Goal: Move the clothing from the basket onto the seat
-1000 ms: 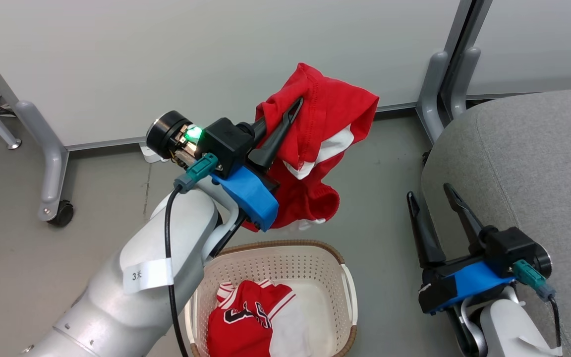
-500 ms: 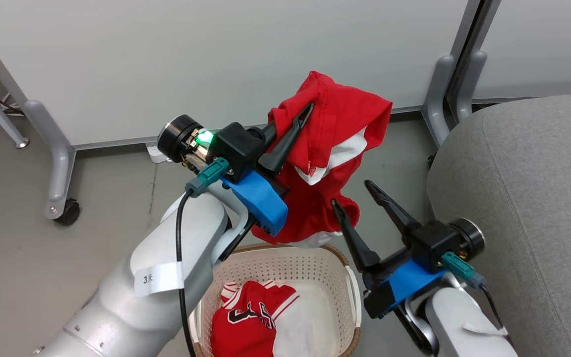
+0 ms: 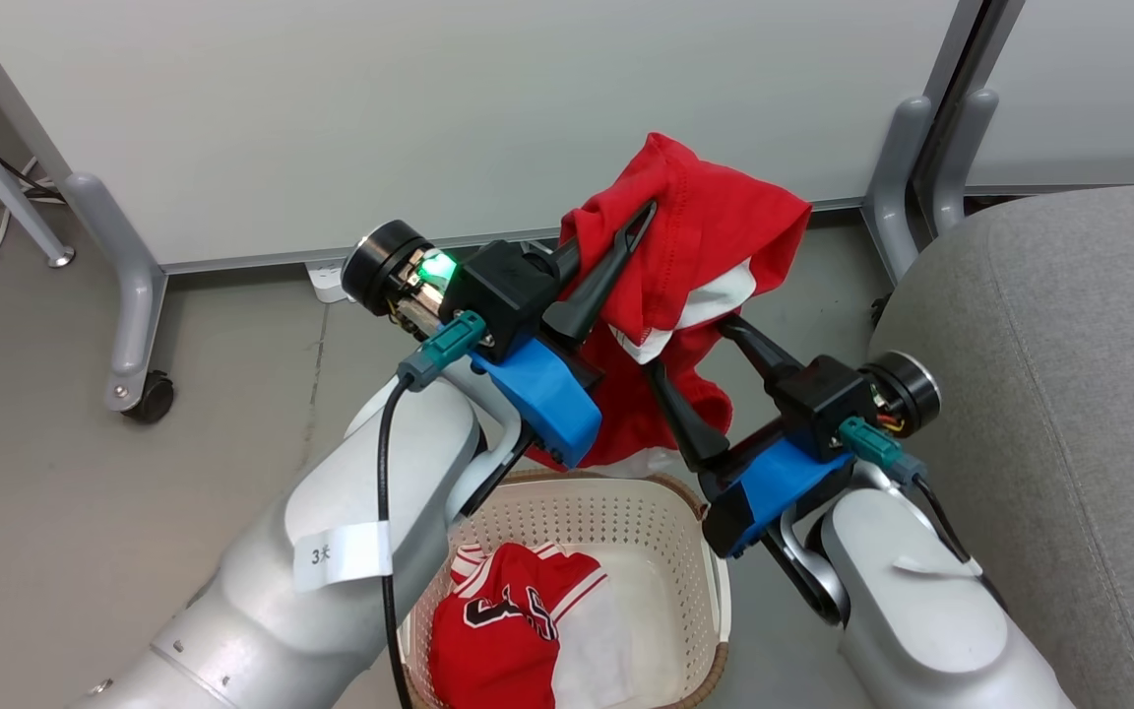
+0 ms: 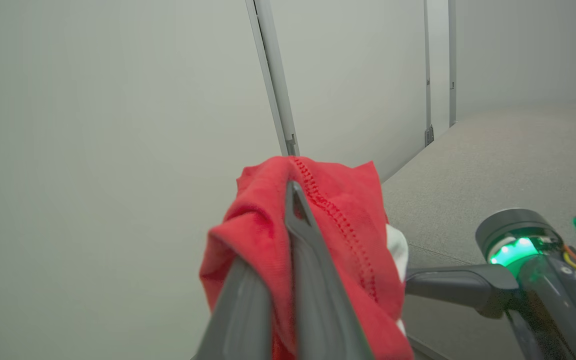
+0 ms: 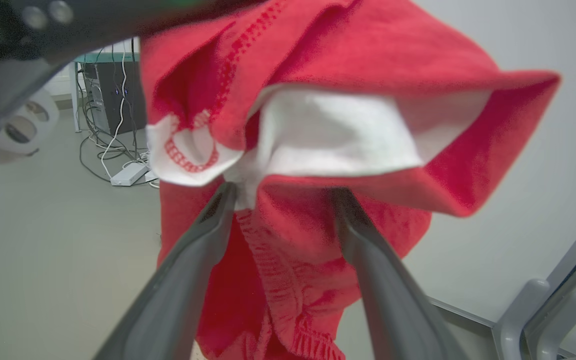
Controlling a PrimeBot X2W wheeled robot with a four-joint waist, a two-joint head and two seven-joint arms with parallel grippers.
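Red knit cloth hangs bunched from the left claw (image 3: 626, 226), whose two dark fingers are pinched tight on a gathered fold near the top of the red jersey (image 3: 715, 212). The garment is held up in the air over the floor (image 3: 85, 512), just beyond the far rim of the laundry basket (image 3: 567, 517), and beside the grey seat (image 3: 1049, 374) rather than over it. The right claw (image 3: 687, 343) is spread wide and grips nothing. Its fingers reach up into the drooping lower part of the jersey and flank a fold just under the white trim; whether they actually press the cloth is hard to tell. A numbered jersey (image 3: 508, 630) lies crumpled on the basket's bottom, towards its left side. The held garment looks light and wholly limp: it keeps no shape, sags around whatever pinches it, and would likely slide out of a shallow grip on a single layer. The stitched hem and the doubled white trim seem the firmest places to take hold, since the seam gives the fingers a ridge to bite behind. A second hold on that lower edge, well apart from the left pinch, should let the cloth hang between both claws and keep it from trailing against the basket rim on the way to the seat.
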